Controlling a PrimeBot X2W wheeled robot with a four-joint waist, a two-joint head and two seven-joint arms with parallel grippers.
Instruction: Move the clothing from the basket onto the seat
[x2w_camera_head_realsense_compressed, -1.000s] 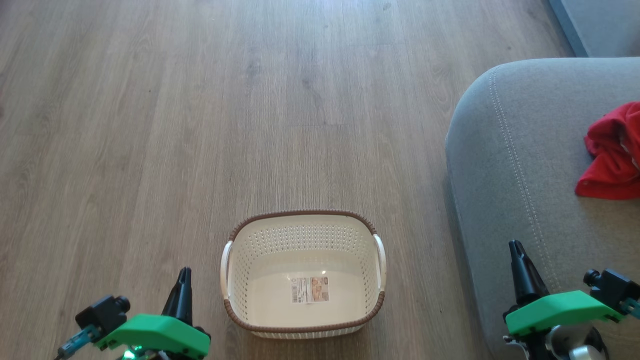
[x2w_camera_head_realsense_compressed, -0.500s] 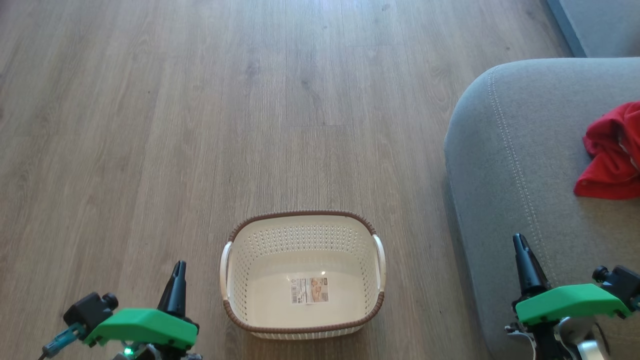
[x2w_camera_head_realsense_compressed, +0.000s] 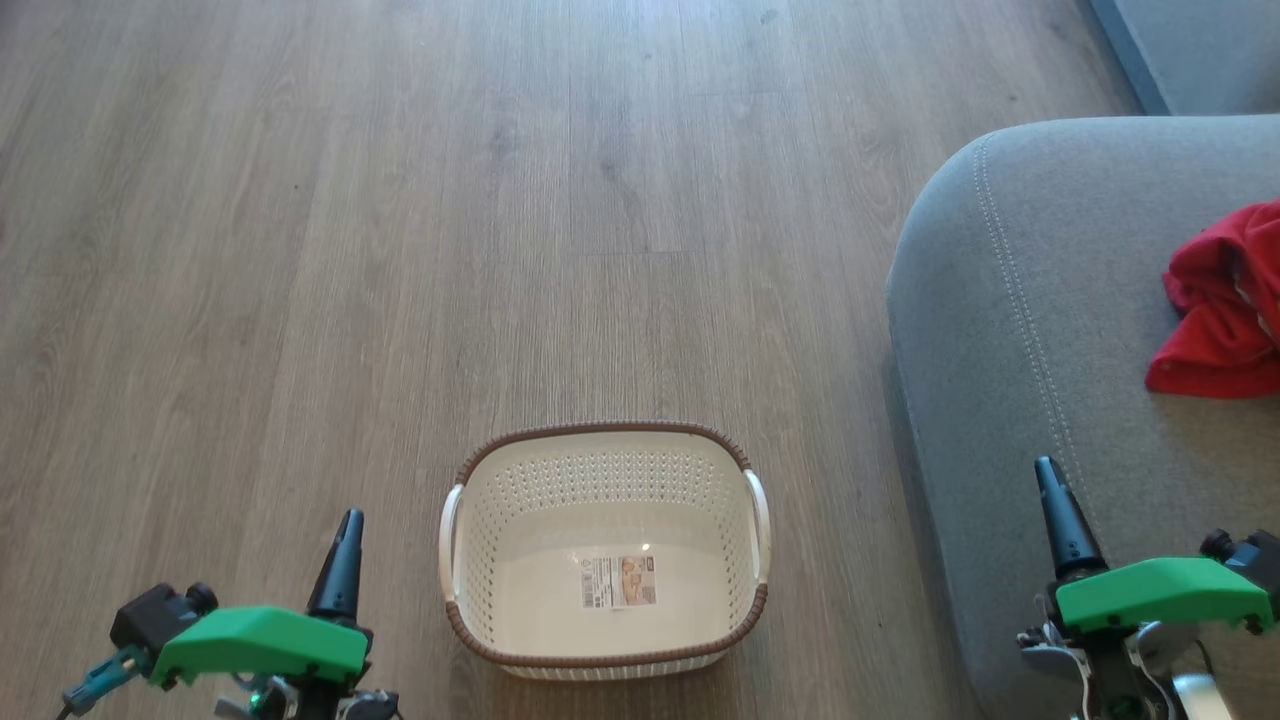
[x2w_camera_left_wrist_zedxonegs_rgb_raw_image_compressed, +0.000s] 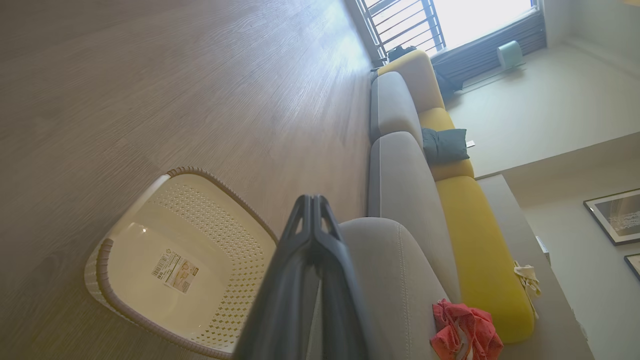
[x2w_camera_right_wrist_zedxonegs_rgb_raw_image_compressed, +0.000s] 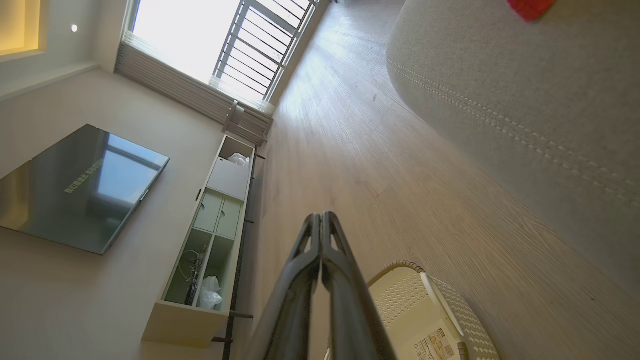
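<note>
Both our arms have slid outward since a second ago: our left gripper (x2w_camera_head_realsense_compressed: 349, 520) now sits nearer the lower left corner of the head view, and our right gripper (x2w_camera_head_realsense_compressed: 1046, 468) nearer the lower right, seen against the grey seat (x2w_camera_head_realsense_compressed: 1000, 300). We hold each pair of fingers pressed together at the tips, gripping nothing. The basket (x2w_camera_head_realsense_compressed: 600, 428) stands on the wooden floor (x2w_camera_head_realsense_compressed: 400, 250) between our arms, its label sticker (x2w_camera_head_realsense_compressed: 620, 581) showing on the bottom, while the red clothing (x2w_camera_head_realsense_compressed: 1215, 320) lies crumpled on the seat, well apart from the basket.

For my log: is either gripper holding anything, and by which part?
Nothing is held: the left gripper and the right gripper are both shut and empty.
</note>
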